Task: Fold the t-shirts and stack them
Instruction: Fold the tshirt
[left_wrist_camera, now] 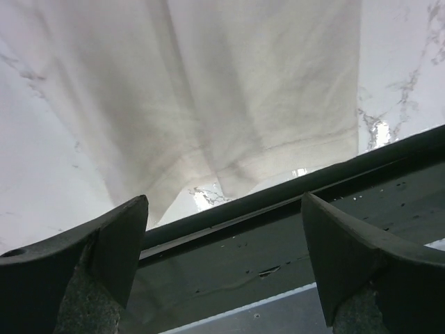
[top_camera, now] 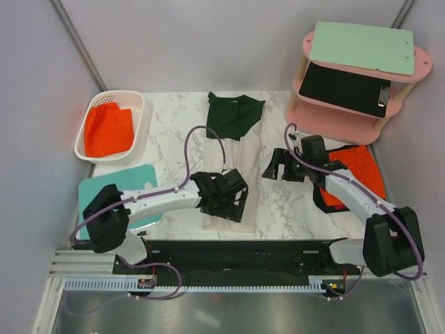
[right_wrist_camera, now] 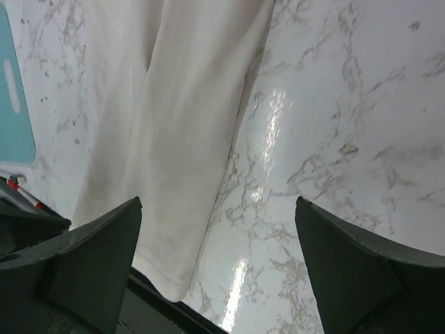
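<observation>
Left gripper point(left_wrist_camera: 224, 197) jaws spread, empty, above cream t-shirt point(left_wrist_camera: 243, 83) near hem. Right gripper point(right_wrist_camera: 217, 202) likewise, over bench point(right_wrist_camera: 348, 104) alongside. Green t-shirt point(top_camera: 233, 115) overlaps far end.

Bright, even light; glare on the table point(right_wrist_camera: 274, 118).

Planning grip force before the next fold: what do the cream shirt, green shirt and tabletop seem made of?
Cream shirt: soft matte cloth, probably cotton knit; it drapes in folds with a stitched hem. Green shirt: similar matte cloth, creased. Tabletop: hard, glossy, marble-patterned; grey veins and glare, stone or laminate unclear.
</observation>
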You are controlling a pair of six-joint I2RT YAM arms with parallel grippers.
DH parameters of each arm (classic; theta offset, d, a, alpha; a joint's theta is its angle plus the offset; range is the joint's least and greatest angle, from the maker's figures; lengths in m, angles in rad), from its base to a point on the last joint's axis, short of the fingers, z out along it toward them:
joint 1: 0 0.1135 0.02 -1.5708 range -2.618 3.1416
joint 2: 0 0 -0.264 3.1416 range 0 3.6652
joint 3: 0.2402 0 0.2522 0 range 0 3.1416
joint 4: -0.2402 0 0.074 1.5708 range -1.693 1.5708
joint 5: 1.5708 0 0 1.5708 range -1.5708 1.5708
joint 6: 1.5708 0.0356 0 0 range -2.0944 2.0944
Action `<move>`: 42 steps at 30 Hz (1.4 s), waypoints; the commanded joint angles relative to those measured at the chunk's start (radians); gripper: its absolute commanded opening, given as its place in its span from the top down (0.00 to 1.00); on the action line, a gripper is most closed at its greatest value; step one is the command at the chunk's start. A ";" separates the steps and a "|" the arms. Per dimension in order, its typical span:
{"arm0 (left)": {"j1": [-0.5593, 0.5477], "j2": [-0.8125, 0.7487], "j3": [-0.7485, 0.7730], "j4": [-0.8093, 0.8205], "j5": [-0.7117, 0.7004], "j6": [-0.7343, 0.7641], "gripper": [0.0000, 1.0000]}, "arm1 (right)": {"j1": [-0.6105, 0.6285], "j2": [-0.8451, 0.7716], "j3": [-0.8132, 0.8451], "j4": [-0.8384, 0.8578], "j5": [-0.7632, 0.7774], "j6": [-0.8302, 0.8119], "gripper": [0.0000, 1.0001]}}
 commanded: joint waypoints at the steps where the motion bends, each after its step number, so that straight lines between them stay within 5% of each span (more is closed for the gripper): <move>1: 0.009 -0.140 -0.038 -0.014 -0.140 -0.037 0.06 | 0.002 -0.114 -0.115 -0.072 -0.139 0.029 0.02; 13: 0.159 -0.179 -0.306 0.117 -0.063 -0.119 0.03 | 0.200 -0.223 -0.387 0.013 -0.173 0.208 0.15; 17: 0.199 -0.211 -0.362 0.211 0.012 -0.126 0.19 | 0.253 -0.174 -0.428 0.147 -0.171 0.268 0.19; 26: 0.208 -0.239 -0.428 0.317 0.079 -0.151 0.36 | 0.278 -0.068 -0.482 0.355 -0.159 0.348 0.26; 37: 0.208 -0.207 -0.431 0.331 0.126 -0.157 0.62 | 0.339 0.102 -0.403 0.278 -0.214 0.368 0.42; 40: 0.210 -0.200 -0.425 0.329 0.127 -0.157 0.81 | 0.370 0.136 -0.379 0.267 -0.207 0.365 0.53; 42: 0.210 -0.200 -0.419 0.329 0.129 -0.159 0.97 | 0.379 0.160 -0.370 0.276 -0.216 0.365 0.80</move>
